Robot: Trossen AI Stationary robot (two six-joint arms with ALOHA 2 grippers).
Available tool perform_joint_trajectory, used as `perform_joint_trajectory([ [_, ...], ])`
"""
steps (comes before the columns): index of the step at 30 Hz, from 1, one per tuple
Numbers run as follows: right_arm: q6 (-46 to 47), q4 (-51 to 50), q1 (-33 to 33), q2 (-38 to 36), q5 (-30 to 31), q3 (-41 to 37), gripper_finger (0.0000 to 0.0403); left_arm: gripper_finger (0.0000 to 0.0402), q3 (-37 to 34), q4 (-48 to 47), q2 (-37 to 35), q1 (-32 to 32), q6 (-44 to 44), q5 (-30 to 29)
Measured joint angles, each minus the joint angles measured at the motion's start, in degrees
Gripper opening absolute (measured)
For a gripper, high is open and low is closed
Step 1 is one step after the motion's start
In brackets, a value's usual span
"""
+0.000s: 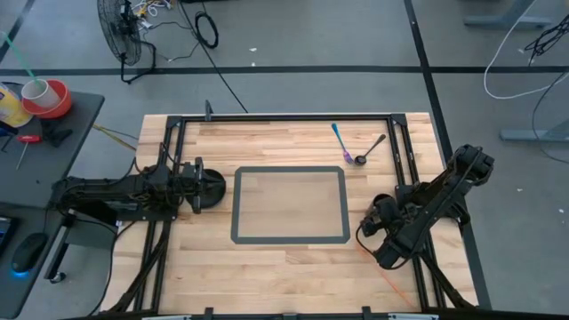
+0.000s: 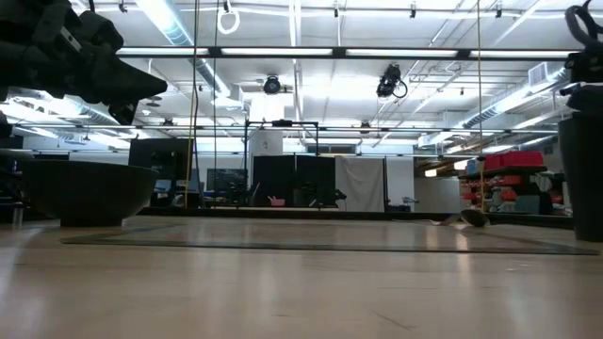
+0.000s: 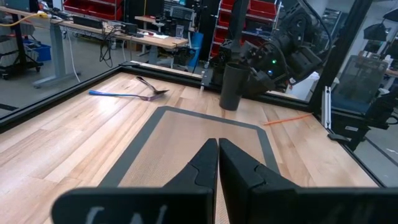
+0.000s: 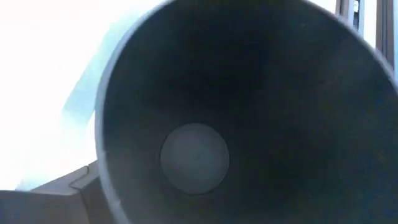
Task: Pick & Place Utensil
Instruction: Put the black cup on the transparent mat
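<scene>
Two utensils lie flat on the wood near the table's far right: a blue-and-purple one (image 1: 340,142) (image 3: 121,94) and a dark spoon (image 1: 370,149) (image 3: 151,86). My left gripper (image 3: 217,167) is shut and hovers above a dark bowl (image 1: 213,188) (image 2: 89,193) that stands at the left of the grey-bordered mat (image 1: 290,204). My right gripper (image 1: 384,222) is right of the mat, directly over an upright dark cup (image 3: 231,87) (image 2: 586,174). The right wrist view looks straight down into the cup's hollow (image 4: 196,155).
Black frame rails (image 1: 284,116) run along the table's edges. Bare wood lies between the mat and the near edge. An orange cable (image 3: 287,118) trails by the right arm's base. Off the table stand a fan (image 1: 120,36) and a side table with a red bowl.
</scene>
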Motion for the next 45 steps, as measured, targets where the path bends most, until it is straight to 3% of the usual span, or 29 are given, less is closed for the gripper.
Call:
perform_joint_trajectory([
  [8, -2.7, 1.7, -2.1, 0.0, 4.7, -0.9, 0.0375, 0.0018, 0.0, 0.0, 0.0, 0.0, 0.0, 0.0],
  [13, -3.5, 2.5, -2.7, 0.0, 5.3, -1.2, 0.0337, 0.0018, 0.0, 0.0, 0.0, 0.0, 0.0, 0.0],
  [20, -7.6, -1.3, -3.3, 0.0, 4.0, 4.6, 0.0310, 0.0018, 0.0, 0.0, 0.0, 0.0, 0.0, 0.0],
  [26, -14.7, -1.9, -5.7, 0.0, 13.5, 12.0, 0.0315, 0.0018, 0.0, 0.0, 0.0, 0.0, 0.0, 0.0],
  [31, -25.5, 2.5, -11.1, 0.0, 18.9, 15.8, 0.0315, 0.0018, 0.0, 0.0, 0.0, 0.0, 0.0, 0.0],
  [36, -43.4, 15.1, -19.4, 0.0, 21.3, 17.5, 0.0315, 0.0018, 0.0, 0.0, 0.0, 0.0, 0.0, 0.0],
  [40, -62.0, 27.3, -26.8, 0.0, 20.2, 18.3, 0.0315, 0.0018, 0.0, 0.0, 0.0, 0.0, 0.0, 0.0],
  [45, -73.3, 31.3, -35.4, 0.0, 18.5, 18.6, 0.0315, 0.0018, 0.0, 0.0, 0.0, 0.0, 0.0, 0.0],
])
